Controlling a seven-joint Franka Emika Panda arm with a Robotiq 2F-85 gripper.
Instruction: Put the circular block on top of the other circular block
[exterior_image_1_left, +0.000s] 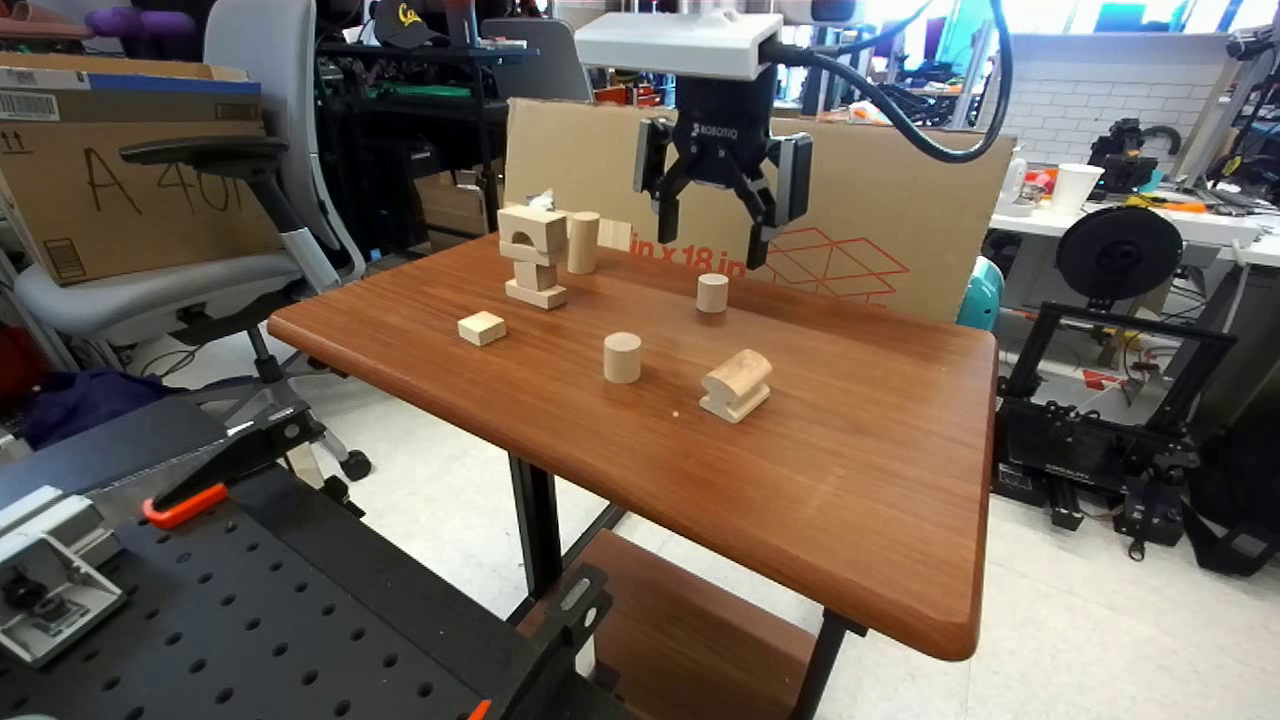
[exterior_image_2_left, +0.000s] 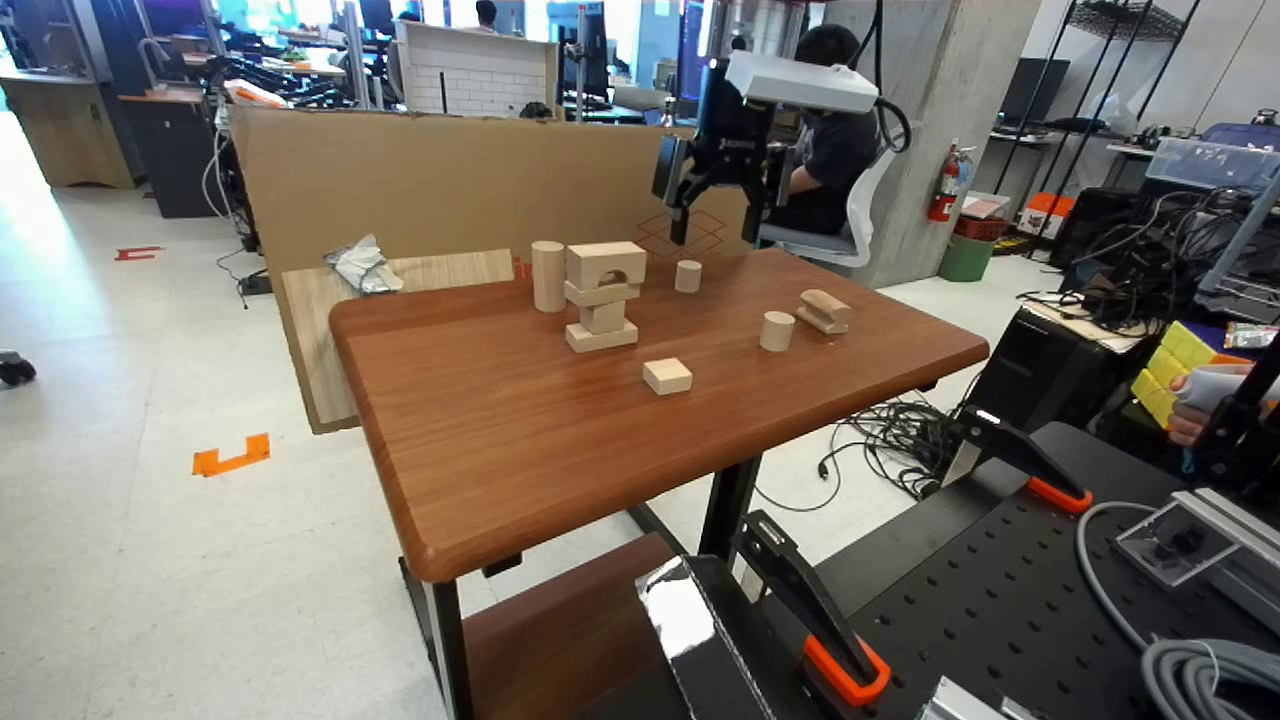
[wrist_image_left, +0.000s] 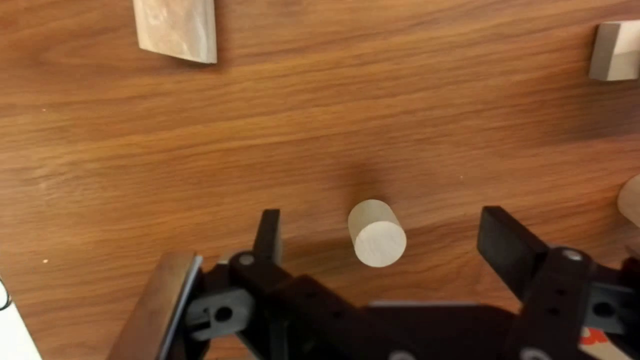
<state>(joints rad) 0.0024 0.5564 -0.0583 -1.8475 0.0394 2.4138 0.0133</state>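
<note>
- From my station, I have the black Robotiq gripper (exterior_image_1_left: 712, 253) hanging above the brown wood-grain table (exterior_image_1_left: 850, 470), its jaws spread wide.
- Below it, apart from the fingertips, the short far cylinder of pale unpainted wood (exterior_image_1_left: 712, 294) stands upright near the table edge by the brown, red-printed cardboard sheet (exterior_image_1_left: 575, 155); my wrist view shows it framed in the gap between the fingertips.
- The short near cylinder of pale unpainted wood (exterior_image_1_left: 622, 358) stands upright further from that sheet, well apart from its twin; both sit directly on the table. I cannot tell which one is to go on top.
- Near the latter I see a rounded-top, narrow-waisted block of pale wood (exterior_image_1_left: 738, 385).
- Left of the two short cylinders in both exterior views, I have a stack of pale wooden blocks (exterior_image_2_left: 603, 318) with an arch-cut block (exterior_image_2_left: 590, 264) uppermost, a tall pale wooden cylinder (exterior_image_2_left: 548, 277) just beside it, and a flat rectangular block of light wood (exterior_image_2_left: 667, 376) lying alone.
</note>
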